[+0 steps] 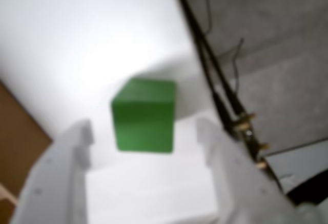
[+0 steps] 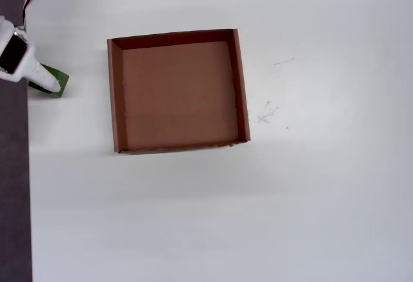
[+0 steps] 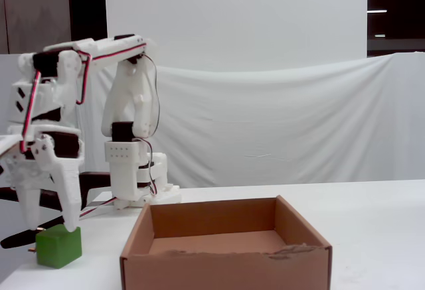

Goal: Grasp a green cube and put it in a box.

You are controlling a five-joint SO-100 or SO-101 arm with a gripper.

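Plain white matte surface, lightly scuffed to the right of the box in the overhead view, ending at a dark strip along its left edge. Behind, in the fixed view, a draped white cloth backdrop with a white panel above, dark areas at its sides.

Large shallow square brown cardboard box near the middle of the surface, nothing inside it. Small solid bright-green cube resting on the surface just left of the box in the fixed view, close to the surface's left edge, apart from the box wall.

White plastic arm with red and black wires rising from its base behind the box, folded over and reaching down. White two-finger hand pointing downward over the cube, fingers spread apart, one to each side of the cube in the wrist view, a gap visible on both sides; nothing gripped.
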